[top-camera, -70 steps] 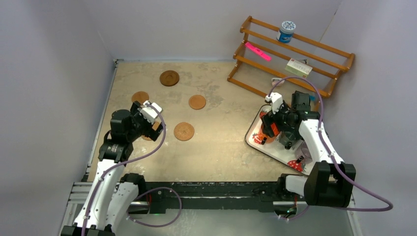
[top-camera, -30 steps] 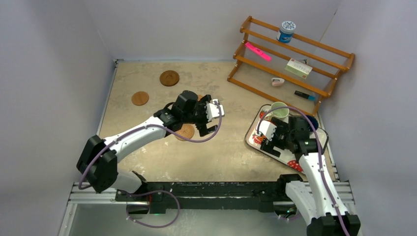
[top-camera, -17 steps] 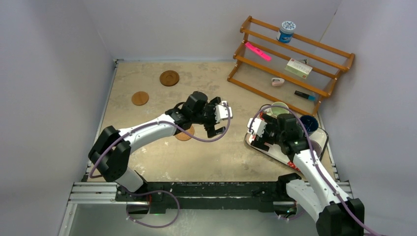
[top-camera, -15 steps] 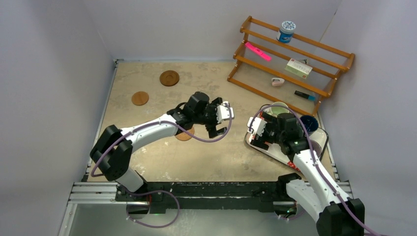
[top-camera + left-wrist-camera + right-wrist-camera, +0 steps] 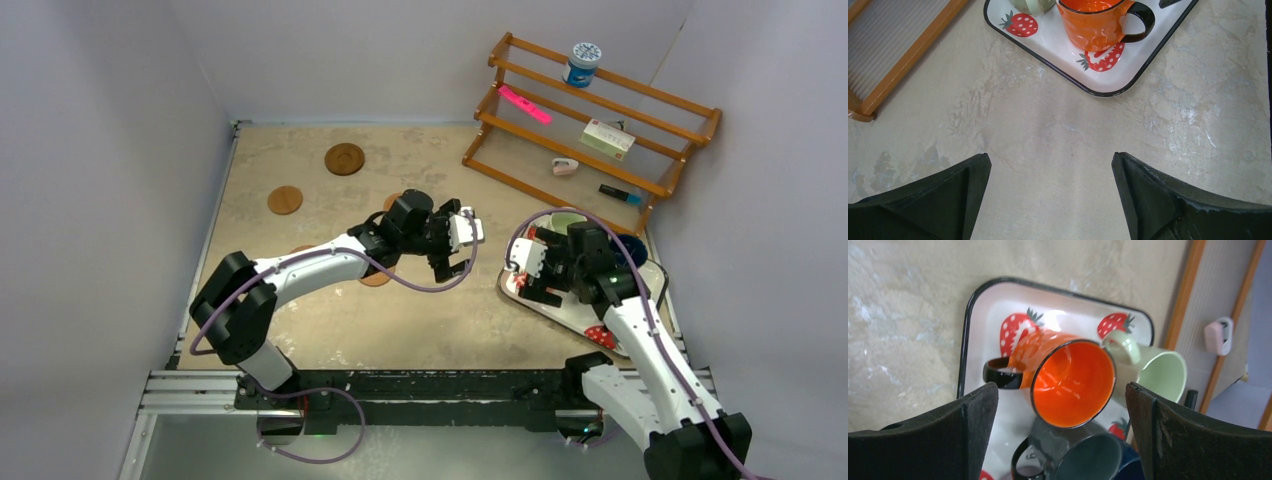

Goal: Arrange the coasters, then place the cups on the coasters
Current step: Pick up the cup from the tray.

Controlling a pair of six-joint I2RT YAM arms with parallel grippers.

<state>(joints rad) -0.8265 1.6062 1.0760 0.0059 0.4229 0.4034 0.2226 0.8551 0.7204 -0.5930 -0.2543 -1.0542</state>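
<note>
The dark rimmed coaster (image 5: 344, 158) and a lighter coaster (image 5: 285, 199) lie at the far left; two more coasters (image 5: 391, 199) (image 5: 376, 279) peek out from under my left arm. The cups stand on the strawberry tray (image 5: 560, 312): orange cup (image 5: 1073, 382), pale green cup (image 5: 1160, 375), dark grey-teal cup (image 5: 1083, 455), dark blue cup (image 5: 1128, 467). My left gripper (image 5: 458, 245) hangs open over bare table just left of the tray, facing the orange cup (image 5: 1095, 22). Above the cups, my right gripper (image 5: 1062, 390) is open and holds nothing.
A wooden rack (image 5: 590, 120) at the back right carries a blue-and-white tub (image 5: 582, 63), a pink marker (image 5: 525, 104) and a small box (image 5: 608, 138). White walls close in the table on the left, back and right. My two grippers are close together by the tray's left edge.
My left arm swung from the left coasters across the table to just beside the tray. The right gripper kept over the tray's left side, staying open.
</note>
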